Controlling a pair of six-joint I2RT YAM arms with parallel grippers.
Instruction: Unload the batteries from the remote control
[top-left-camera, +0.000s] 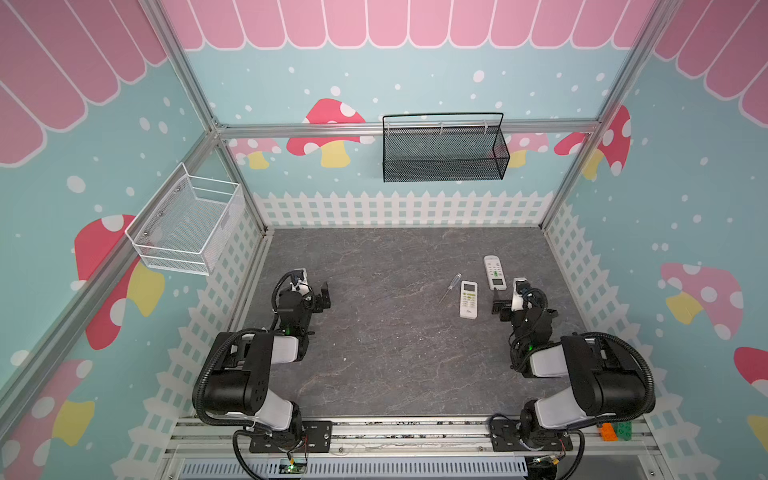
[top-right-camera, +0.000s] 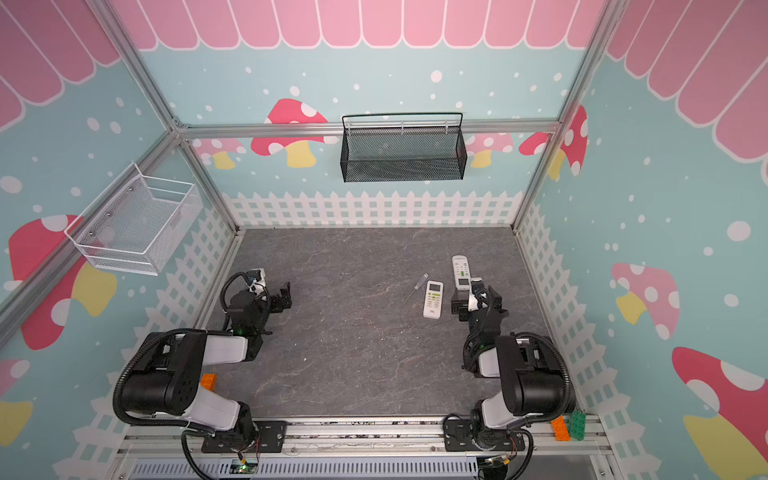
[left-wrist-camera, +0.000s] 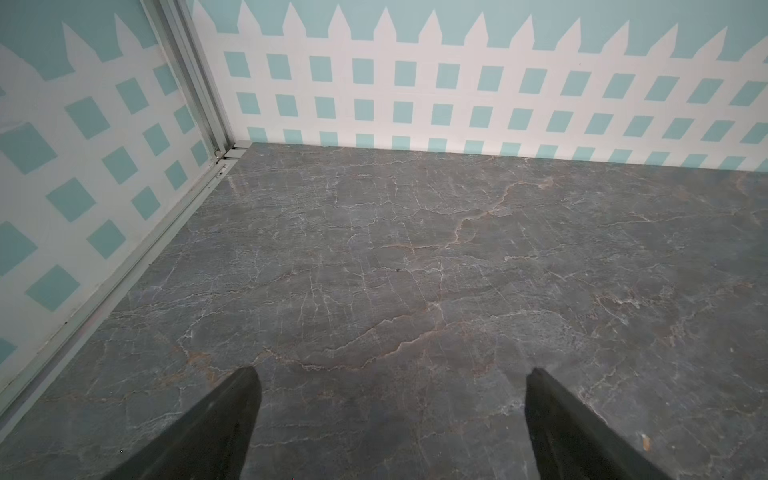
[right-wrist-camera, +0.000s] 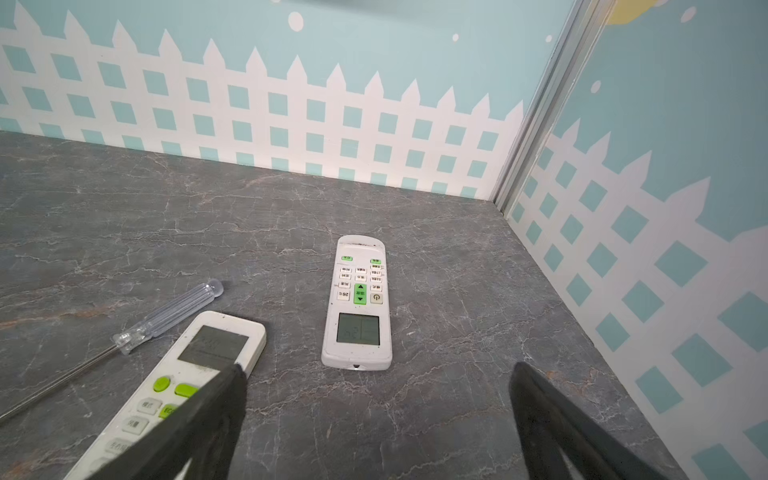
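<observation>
**Figure: both arms ready, remotes unopened**

The left gripper gapes over bare table. A screwdriver, near remote and far remote, buttons-up, lie by the equally wide right gripper. We see no batteries, presumably inside. We advise flipping one remote squarely first. The white basket and black basket look empty.

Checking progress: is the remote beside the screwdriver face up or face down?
Face up: the remote shows its screen and green buttons in a top view.

nearer remote: lower end cut off by frame edge, part behind right tool finger | screwdriver: shaft tip cut off
</observation>
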